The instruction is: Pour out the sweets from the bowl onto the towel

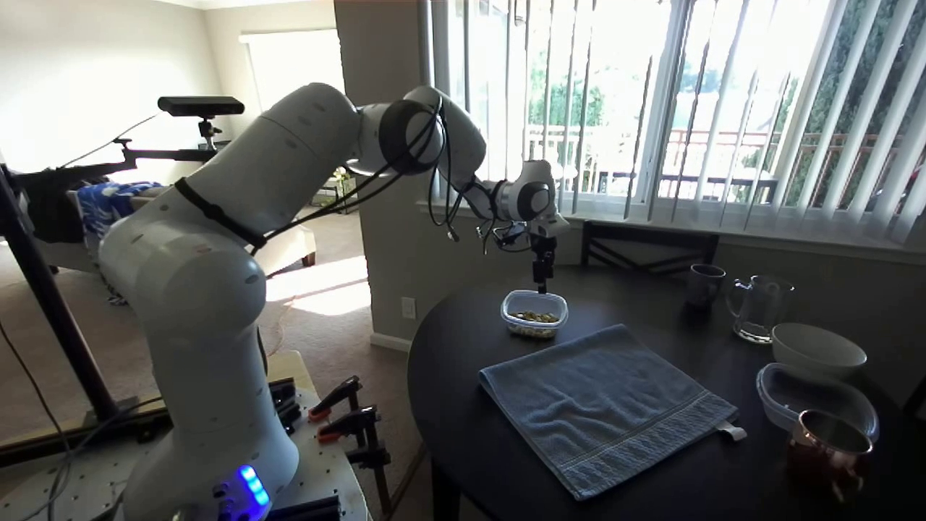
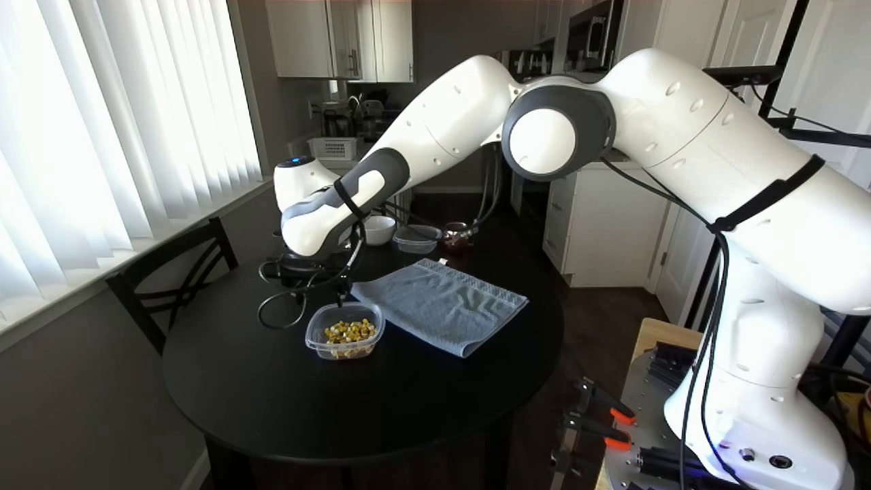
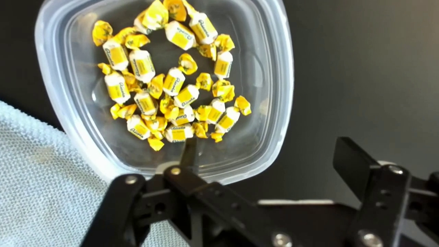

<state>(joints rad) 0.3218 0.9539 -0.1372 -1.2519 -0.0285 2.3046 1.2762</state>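
The bowl (image 3: 286,68) is a small translucent plastic tub with rounded corners. It stands upright on the table in both exterior views (image 1: 509,315) (image 2: 314,336). Several sweets (image 3: 175,82) in yellow and white wrappers lie inside it; they also show in both exterior views (image 1: 534,317) (image 2: 350,331). The grey-blue towel (image 1: 608,398) lies flat beside the bowl, and a part shows in the wrist view (image 3: 44,178). My gripper (image 3: 267,149) is open and empty at the bowl's edge (image 1: 542,284). One finger overlaps the bowl's near rim, the other is outside it. The outside one does not touch the bowl; I cannot tell whether the first one touches it.
On the dark round table (image 1: 448,376), a copper mug (image 1: 828,456), another clear tub (image 1: 814,398), a larger white bowl (image 1: 817,349), a glass mug (image 1: 759,311) and a dark mug (image 1: 703,286) stand beyond the towel. A chair (image 1: 651,239) stands by the window.
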